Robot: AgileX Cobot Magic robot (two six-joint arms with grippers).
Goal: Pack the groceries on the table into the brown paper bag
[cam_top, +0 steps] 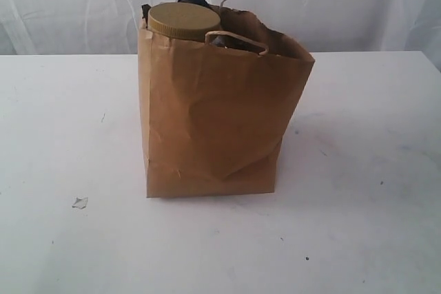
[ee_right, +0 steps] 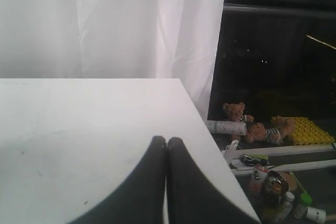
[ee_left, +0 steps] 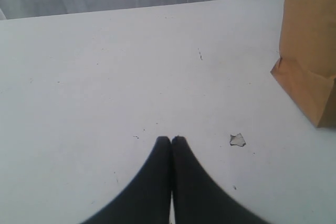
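My left gripper [ee_left: 171, 139]: two black fingers pressed together tip to tip with nothing between them, well above the wide flat white tabletop [ee_left: 105, 77].
Small white crumpled scrap [ee_left: 238, 140]: flat on the tabletop, just beyond my left fingertips and off to their right, not touching them.
Tall kraft-brown paper bag [cam_top: 213, 122]: upright on the tabletop, farther ahead and to the right of my left gripper, past the scrap. Its sides are creased, its mouth is open, and a twisted paper loop handle [cam_top: 234, 33] droops over the near rim.
Big clear jar with an olive lid [cam_top: 184, 20]: inside the bag at its left corner, with only the lid showing above the rim. Dark shapes poke up behind it; I cannot tell what they are.
My right gripper [ee_right: 167, 141]: black fingers closed against each other, holding nothing, above a bare stretch of tabletop near its corner.
White curtain [ee_right: 105, 24]: hangs beyond the tabletop's far edge, ahead of my right gripper.
Brown teddy bears [ee_right: 234, 113]: down past the table's edge, to the right of my right gripper, beside a yellow mat [ee_right: 307, 129].
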